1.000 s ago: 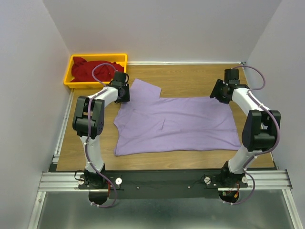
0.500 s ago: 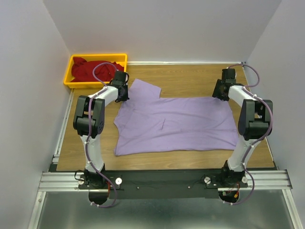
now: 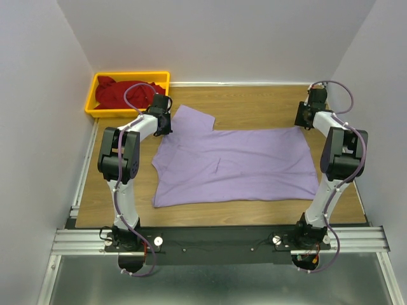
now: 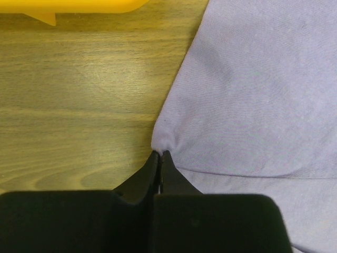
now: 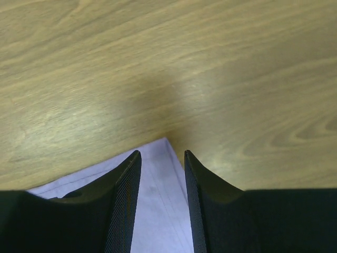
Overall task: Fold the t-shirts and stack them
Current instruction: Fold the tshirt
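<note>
Shirts sit in two spots. The purple shirt (image 3: 235, 166) lies spread out flat on the wooden counter (image 3: 254, 101). The red shirt (image 3: 124, 94) is bunched up inside the yellow bin (image 3: 130, 75). The bin stands just past the left end effector (image 3: 165, 125), near it but not touching.

The left end effector is down low at the far left edge of the purple shirt. In the left wrist view, its two black fingers (image 4: 147, 171) are pressed tight together with no gap. Their tips pinch the very edge of the purple shirt (image 4: 253, 95). The cloth bunches into small wrinkles right at the tips. Most of the shirt spreads out ahead of the fingers and to their right. Bare wood is to their left, and a strip of the yellow bin (image 4: 68, 5) shows far ahead.

The right end effector (image 3: 304, 119) is down at the far right corner of the purple shirt. In the right wrist view, its two fingers (image 5: 126, 182) stand a little apart, with a narrow gap between them. The pointed corner of the purple shirt (image 5: 158, 192) lies flat on the counter in that gap. Its point is about level with the fingertips. It is hard to tell if the fingers touch the cloth. Ahead of the fingers is only bare wood.
</note>
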You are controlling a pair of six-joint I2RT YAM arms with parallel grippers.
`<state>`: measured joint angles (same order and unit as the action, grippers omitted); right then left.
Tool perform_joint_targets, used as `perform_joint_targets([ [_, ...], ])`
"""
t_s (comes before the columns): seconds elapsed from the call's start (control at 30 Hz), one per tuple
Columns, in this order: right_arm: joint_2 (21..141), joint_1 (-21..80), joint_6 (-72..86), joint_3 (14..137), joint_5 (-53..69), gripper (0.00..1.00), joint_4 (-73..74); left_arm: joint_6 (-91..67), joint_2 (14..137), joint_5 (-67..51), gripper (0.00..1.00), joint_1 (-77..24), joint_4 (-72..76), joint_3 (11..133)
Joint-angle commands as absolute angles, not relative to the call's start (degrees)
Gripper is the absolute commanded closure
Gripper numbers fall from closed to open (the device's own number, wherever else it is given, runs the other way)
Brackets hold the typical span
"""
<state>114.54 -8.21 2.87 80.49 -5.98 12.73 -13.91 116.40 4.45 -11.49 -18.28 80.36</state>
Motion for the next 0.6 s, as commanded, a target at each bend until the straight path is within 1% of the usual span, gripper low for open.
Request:
perform_joint_targets([
  [0.0,117.42,-8.35,0.53,81.91,-0.62,0.55,11.78,-13.27,118.21,3.87,0.99,-11.69,-21.36,80.95],
  [0.07,117.86,-8.7,0.53,81.91,1.3,0.55,11.69,-13.27,118.3,3.87,0.99,-11.69,-21.18,80.86],
  [0.4,120.41,-11.07,-0.79,80.68,2.46,0.55,11.78,-13.36,118.39,3.78,1.0,-11.69,-21.18,80.6],
  [0.47,120.76,-11.25,-0.7,80.42,3.33,0.56,11.78,-13.36,118.3,3.96,1.0,-11.69,-21.18,80.6],
  [0.57,121.2,-11.25,-0.44,79.37,3.95,0.64,11.78,-13.36,118.39,4.13,1.0,-11.69,-21.27,80.68],
])
